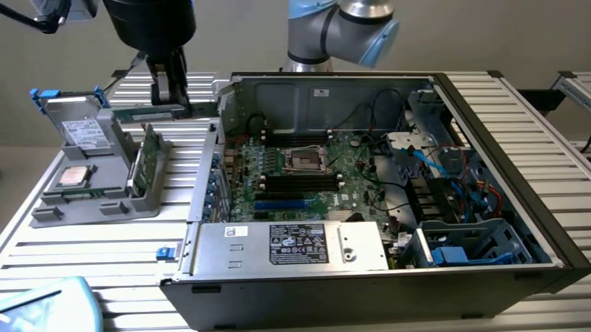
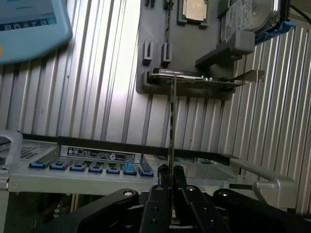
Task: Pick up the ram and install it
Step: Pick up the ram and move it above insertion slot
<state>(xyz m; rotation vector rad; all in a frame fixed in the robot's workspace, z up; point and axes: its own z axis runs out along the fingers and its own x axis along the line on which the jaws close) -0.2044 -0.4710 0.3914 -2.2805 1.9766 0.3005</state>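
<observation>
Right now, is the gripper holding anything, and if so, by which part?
Yes. The gripper holds the ram, pinched across its flat faces on the upper long edge, roughly mid-length.

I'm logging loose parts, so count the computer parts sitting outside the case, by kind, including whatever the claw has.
Hard drive: 1
Processor chip: 1
Expansion card: 1
Ram stick, gripped in the claw: 1
Ram stick, in the tray: 1
Total: 5

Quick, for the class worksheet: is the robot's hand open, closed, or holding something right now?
Hand: closed, holding the ram edge-on.
</observation>
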